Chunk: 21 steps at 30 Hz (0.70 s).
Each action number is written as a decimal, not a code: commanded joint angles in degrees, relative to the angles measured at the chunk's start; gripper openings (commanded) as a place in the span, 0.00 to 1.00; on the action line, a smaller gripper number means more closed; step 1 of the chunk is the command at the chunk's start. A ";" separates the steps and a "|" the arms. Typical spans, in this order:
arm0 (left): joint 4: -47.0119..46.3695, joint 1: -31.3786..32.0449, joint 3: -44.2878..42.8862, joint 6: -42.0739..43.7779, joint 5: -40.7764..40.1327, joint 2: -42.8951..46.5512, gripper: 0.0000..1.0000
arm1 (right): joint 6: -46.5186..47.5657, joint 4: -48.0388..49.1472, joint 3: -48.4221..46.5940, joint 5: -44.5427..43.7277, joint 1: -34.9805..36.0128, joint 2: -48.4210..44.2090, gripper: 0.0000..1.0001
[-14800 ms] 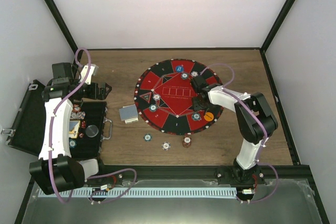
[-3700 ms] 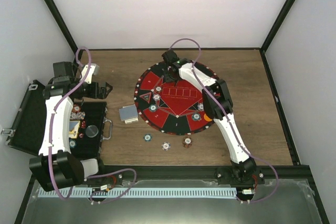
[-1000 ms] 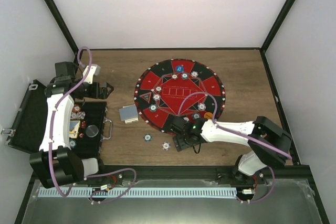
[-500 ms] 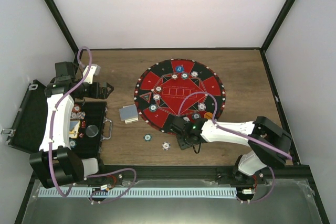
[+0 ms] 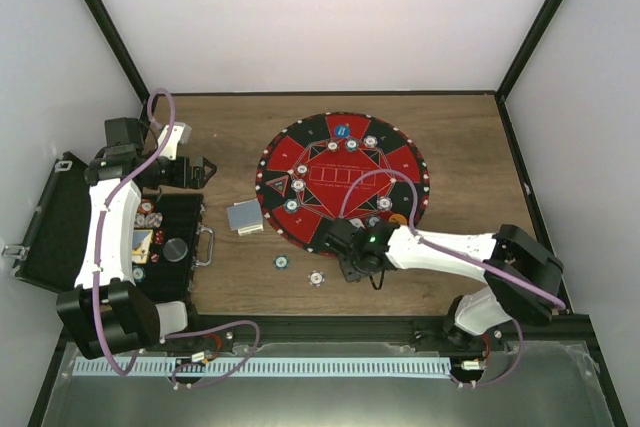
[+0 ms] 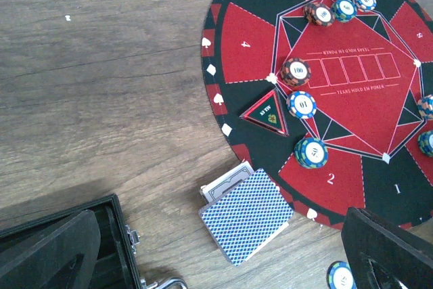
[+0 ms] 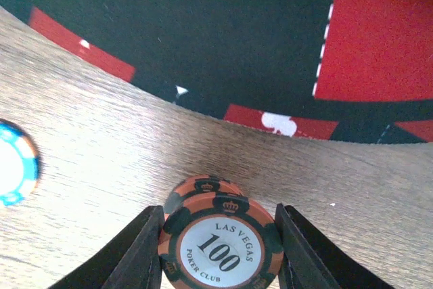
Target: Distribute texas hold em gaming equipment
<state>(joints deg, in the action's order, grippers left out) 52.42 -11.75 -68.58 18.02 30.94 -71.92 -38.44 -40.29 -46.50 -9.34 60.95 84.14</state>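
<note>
My right gripper (image 5: 352, 263) is low over the wood just in front of the round red-and-black game mat (image 5: 340, 197). In the right wrist view it (image 7: 220, 252) is shut on an orange-and-black "100" poker chip (image 7: 220, 241), with a second such chip showing under it. My left gripper (image 5: 196, 171) is open and empty at the left. In its wrist view (image 6: 223, 262) it hangs above the blue-backed card deck (image 6: 247, 214), which lies beside the mat (image 5: 245, 216). A blue disc (image 5: 342, 131), an orange disc (image 5: 398, 217) and several chips lie on the mat.
Two loose chips (image 5: 282, 262) (image 5: 316, 278) lie on the wood in front of the mat; one shows blue in the right wrist view (image 7: 13, 170). An open black case (image 5: 60, 227) with chips stands at the left edge. A triangular marker (image 6: 265, 114) lies on the mat.
The right arm came from the mat's far side to its front edge and closed round the orange chip on the wood, then drew slightly toward the mat. The left arm held still.
</note>
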 commanded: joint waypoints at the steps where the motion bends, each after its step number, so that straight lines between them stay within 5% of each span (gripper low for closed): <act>1: 0.46 -0.25 -1.22 -0.26 0.72 1.01 1.00 | 0.22 -2.97 -4.86 -2.75 0.31 -2.56 0.27; 21: 1.54 -0.29 -2.07 0.48 0.15 1.19 1.00 | 16.10 5.62 -13.37 0.07 -19.08 5.80 0.25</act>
<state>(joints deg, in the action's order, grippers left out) 53.32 -11.75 -69.01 18.09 30.85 -71.81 -26.04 -38.52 -57.65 -10.90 43.66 87.31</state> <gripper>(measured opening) 0.999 0.428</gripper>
